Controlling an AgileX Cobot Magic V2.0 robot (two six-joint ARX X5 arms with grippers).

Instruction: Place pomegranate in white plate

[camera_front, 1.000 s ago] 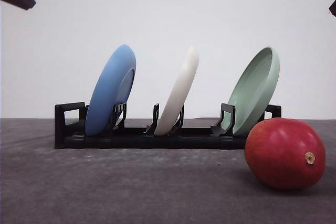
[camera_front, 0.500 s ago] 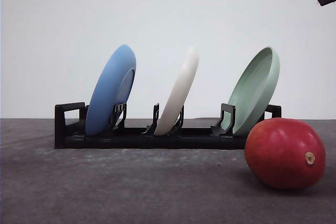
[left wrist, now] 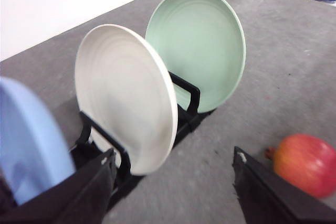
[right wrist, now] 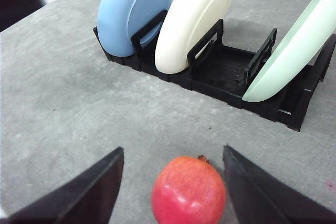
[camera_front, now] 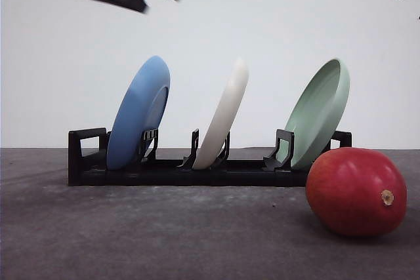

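Glossy red, with a tan stem nub at one end, the pomegranate (camera_front: 356, 192) lies on the grey tabletop (camera_front: 164, 234) toward its right edge, just in front of the black dish rack (camera_front: 197, 168). Matte cream, the white plate (camera_front: 224, 113) stands tilted in the rack's middle slot, between a blue plate (camera_front: 139, 112) and a pale green plate (camera_front: 320, 112). Both the left gripper (left wrist: 173, 182) and right gripper (right wrist: 173, 182) are spread wide, empty; the fruit lies well below and beyond the right fingers (right wrist: 79, 192). No writing is legible
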